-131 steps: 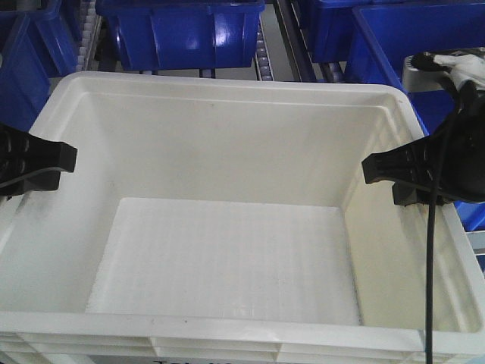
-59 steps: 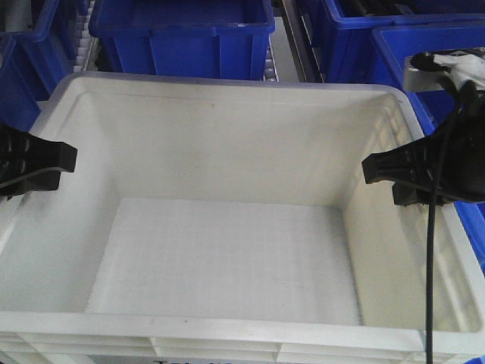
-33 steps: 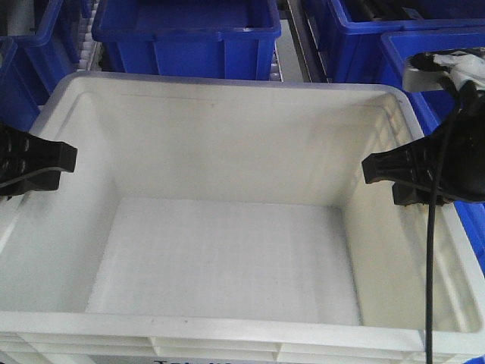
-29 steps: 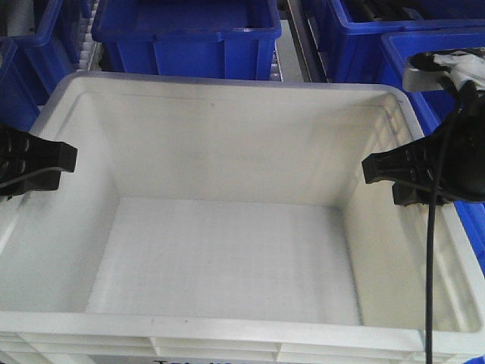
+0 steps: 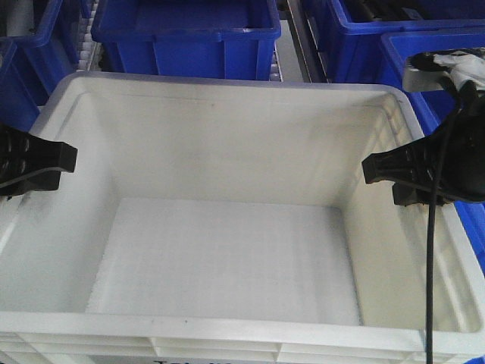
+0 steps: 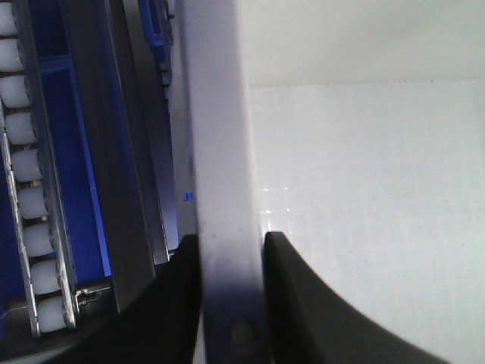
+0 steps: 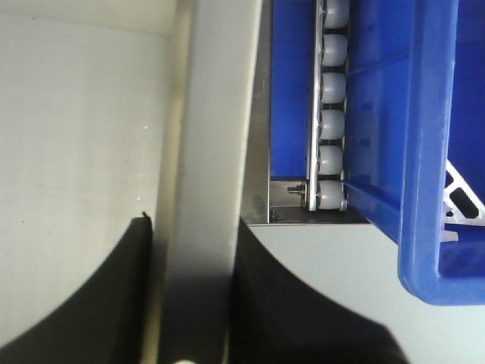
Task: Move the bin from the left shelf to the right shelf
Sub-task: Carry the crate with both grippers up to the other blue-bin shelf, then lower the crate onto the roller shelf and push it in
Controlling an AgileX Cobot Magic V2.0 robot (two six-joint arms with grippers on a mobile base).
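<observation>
The white bin (image 5: 227,85) fills the front view, open and empty, with black print just showing at its near bottom edge. My left gripper (image 5: 67,159) is shut on the bin's left rim. My right gripper (image 5: 373,168) is shut on its right rim. In the left wrist view the black fingers (image 6: 174,296) squeeze the white rim (image 6: 216,136) from both sides, around the left gripper (image 6: 231,244). The right wrist view shows the same hold, the right gripper (image 7: 193,227) pinching the rim (image 7: 216,106).
Blue plastic bins (image 5: 182,34) stand close behind the white one, with more at the far right (image 5: 432,45) and left (image 5: 23,53). Roller tracks (image 7: 332,114) run beside the blue bins. A black cable (image 5: 429,265) hangs down from my right arm over the bin's right side.
The blue bins behind have slid down and to the right in the front view over two seconds. Both grippers keep the same hold on the white bin.
</observation>
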